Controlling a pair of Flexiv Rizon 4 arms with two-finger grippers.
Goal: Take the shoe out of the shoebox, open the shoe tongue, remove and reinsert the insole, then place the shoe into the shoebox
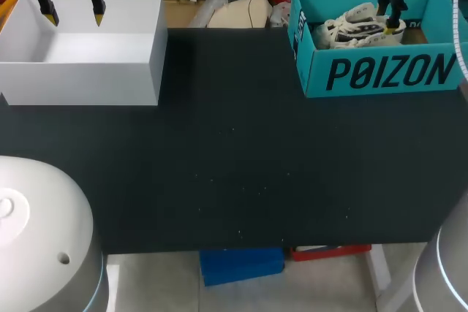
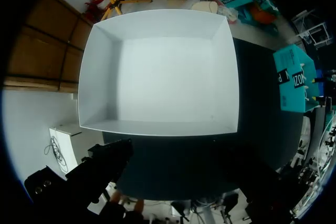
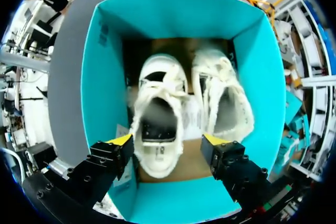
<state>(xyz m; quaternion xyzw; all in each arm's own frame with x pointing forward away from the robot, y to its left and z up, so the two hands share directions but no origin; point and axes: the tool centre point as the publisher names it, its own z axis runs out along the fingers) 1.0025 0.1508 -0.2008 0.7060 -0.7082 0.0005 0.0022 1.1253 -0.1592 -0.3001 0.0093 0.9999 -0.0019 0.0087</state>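
A teal shoebox [image 1: 380, 71] stands at the table's back right with a pair of white shoes [image 1: 358, 28] inside. My right gripper [image 1: 393, 20] hangs down into it. In the right wrist view the teal shoebox [image 3: 178, 9] holds both shoes side by side, toes away from me. My right gripper [image 3: 167, 145] is open and straddles the heel of one shoe [image 3: 157, 103]. One finger is close beside that heel. The other finger stands apart from it, in the gap before the second shoe [image 3: 223, 98]. My left gripper [image 1: 73, 14] hangs open over the white box.
An open, empty white box [image 1: 80, 71] sits at the table's back left and lies right under the left wrist, white box [image 2: 157, 72]. Black tabletop [image 1: 234, 166] stretches between the two boxes. My arms' grey bases [image 1: 36, 231] bulge at the front corners.
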